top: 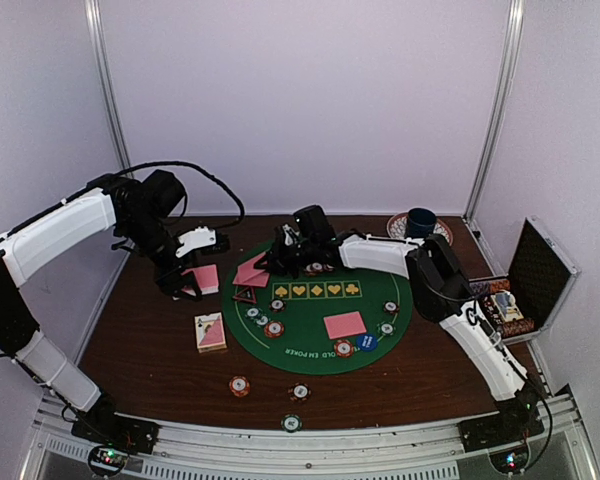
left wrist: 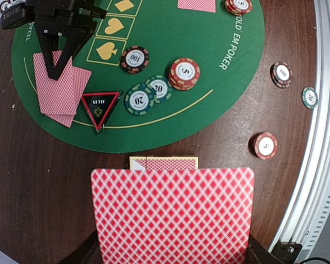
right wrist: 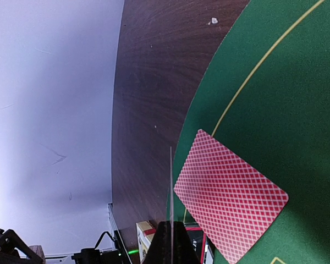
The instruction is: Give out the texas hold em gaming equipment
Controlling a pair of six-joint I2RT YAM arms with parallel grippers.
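My left gripper (top: 185, 287) is shut on a deck of pink-backed playing cards (left wrist: 172, 214), held roughly flat above the brown table left of the green mat (top: 310, 345). The card box (left wrist: 164, 163) lies just in front of it. My right gripper (top: 272, 262) is shut on a card seen edge-on (right wrist: 171, 187), over the mat's left side. One card lies under it, showing in the right wrist view (right wrist: 231, 195). A red-black triangle marker (left wrist: 100, 107) lies beside it. Green chips (left wrist: 140, 99), a red stack (left wrist: 184, 73) and a dark chip (left wrist: 135, 59) sit on the mat.
Another card (top: 344, 324), a blue disc (top: 367, 342) and more chips lie on the mat's right half. Three chips (top: 239, 385) (top: 299, 392) (top: 292, 423) sit near the front edge. A dark cup on a saucer (top: 420, 222) stands at the back right. An open black case (top: 525, 285) stands at the right.
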